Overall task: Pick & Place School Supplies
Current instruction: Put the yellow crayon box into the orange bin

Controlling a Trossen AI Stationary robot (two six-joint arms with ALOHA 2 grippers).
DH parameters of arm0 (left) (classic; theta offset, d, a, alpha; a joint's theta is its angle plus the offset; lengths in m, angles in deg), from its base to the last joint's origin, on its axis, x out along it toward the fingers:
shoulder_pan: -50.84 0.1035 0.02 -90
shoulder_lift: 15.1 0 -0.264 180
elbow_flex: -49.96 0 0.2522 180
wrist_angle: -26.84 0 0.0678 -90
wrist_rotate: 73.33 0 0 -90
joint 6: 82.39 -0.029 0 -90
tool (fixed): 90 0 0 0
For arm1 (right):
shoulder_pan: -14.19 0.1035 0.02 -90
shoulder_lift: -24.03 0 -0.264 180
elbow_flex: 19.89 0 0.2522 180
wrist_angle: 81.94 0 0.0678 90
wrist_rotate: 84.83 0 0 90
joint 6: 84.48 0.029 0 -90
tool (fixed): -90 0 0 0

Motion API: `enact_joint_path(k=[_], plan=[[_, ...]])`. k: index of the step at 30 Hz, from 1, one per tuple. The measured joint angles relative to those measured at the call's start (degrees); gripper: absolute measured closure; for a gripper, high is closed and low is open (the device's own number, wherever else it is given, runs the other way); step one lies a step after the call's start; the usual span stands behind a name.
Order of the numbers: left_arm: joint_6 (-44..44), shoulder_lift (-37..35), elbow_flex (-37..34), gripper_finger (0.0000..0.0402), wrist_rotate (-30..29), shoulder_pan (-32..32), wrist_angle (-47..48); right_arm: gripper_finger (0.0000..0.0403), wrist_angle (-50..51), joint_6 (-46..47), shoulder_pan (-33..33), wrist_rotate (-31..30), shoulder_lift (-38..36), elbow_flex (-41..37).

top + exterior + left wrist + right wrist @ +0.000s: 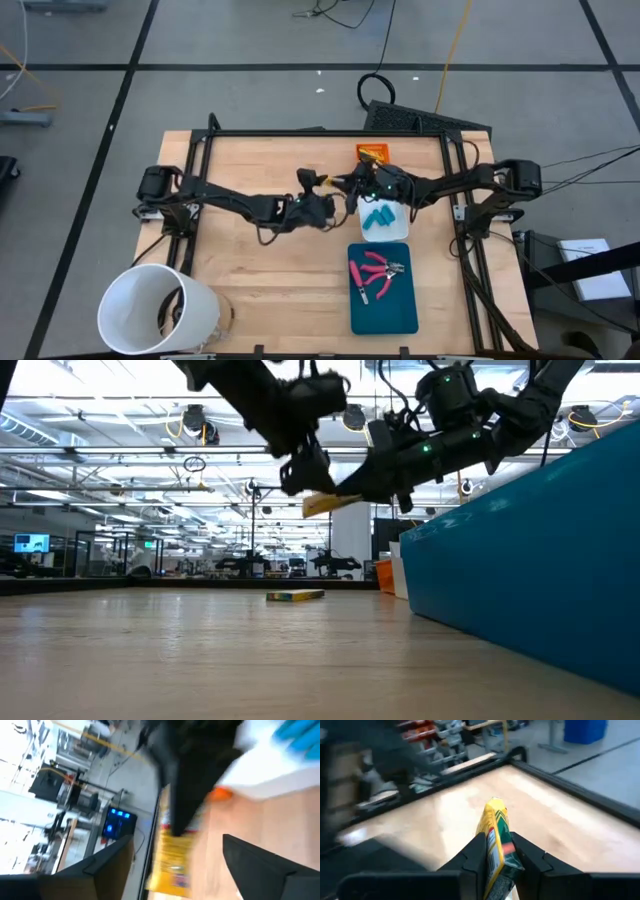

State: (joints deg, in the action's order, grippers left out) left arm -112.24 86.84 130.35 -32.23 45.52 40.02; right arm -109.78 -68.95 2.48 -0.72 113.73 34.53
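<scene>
Two dark arms meet above the middle of the wooden table [270, 270], seen from overhead. The right claw [499, 862] is closed narrow on a small yellow-and-green crayon box [496, 840], pinched between its two dark fingers [477, 855] and held clear of the table top; in the low view the same box [330, 503] hangs in the air beneath the right arm. The left claw [175, 865] stands wide, its fingers [107, 860] spread to either side of the yellow box [172, 862], which passes between them without visible contact. In the overhead view the left claw [322, 208] sits just beside the right claw [352, 188], near the white tray [398, 232]. The white tray carries stubby light-blue pieces [378, 218]. Just nearer the table's front edge, a teal tray [385, 312] holds pink-handled pliers [378, 268]. An orange tray [372, 152] lies at the far edge of the table. A second yellow box [295, 596] lies flat on the table, far off in the low view. A large white bucket [155, 310] stands at the table's front left corner.
</scene>
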Motion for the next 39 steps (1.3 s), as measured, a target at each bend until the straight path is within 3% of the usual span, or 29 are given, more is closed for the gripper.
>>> enact_joint_path(k=[4, 8, 11, 14, 18, 20, 33, 39], plan=[[1.9, -1.0, 0.0, 0.0073, 1.2, -1.5, 0.0, 0.0338, 6.5, -0.2, -2.6, -0.2, -3.3, 0.1], [6.2, -1.8, 0.0, 0.0071, 10.4, -1.1, 0.8, 0.0343, 15.7, -1.8, -4.2, -2.9, -6.7, 0.1], [8.5, -1.9, 0.0, 0.0077, 20.1, 1.0, 1.3, 0.0343, 21.4, -4.3, -4.6, -9.8, -9.1, 0.1], [11.9, -1.9, 0.0, 0.0084, 25.8, 4.0, 3.7, 0.034, 27.5, -6.3, -4.8, -18.9, -10.6, 0.0], [17.2, -1.9, 0.0, 0.0091, 30.3, 8.4, 7.0, 0.0344, 29.7, -8.4, -5.3, -29.3, -10.7, -0.9], [20.0, -1.9, 0.0, 0.0093, 31.7, 10.3, 8.0, 0.0345, 28.8, -8.6, -6.2, -31.4, -10.6, -2.4], [24.0, -0.6, 0.0, 0.0094, 34.1, 13.7, 9.4, 0.0335, 21.6, -6.8, -10.7, -28.4, -10.6, -9.0], [24.0, 1.7, 0.0, 0.0094, 34.1, 13.7, 9.0, 0.0288, 19.0, -8.4, -10.7, -26.8, -10.6, -9.6]])
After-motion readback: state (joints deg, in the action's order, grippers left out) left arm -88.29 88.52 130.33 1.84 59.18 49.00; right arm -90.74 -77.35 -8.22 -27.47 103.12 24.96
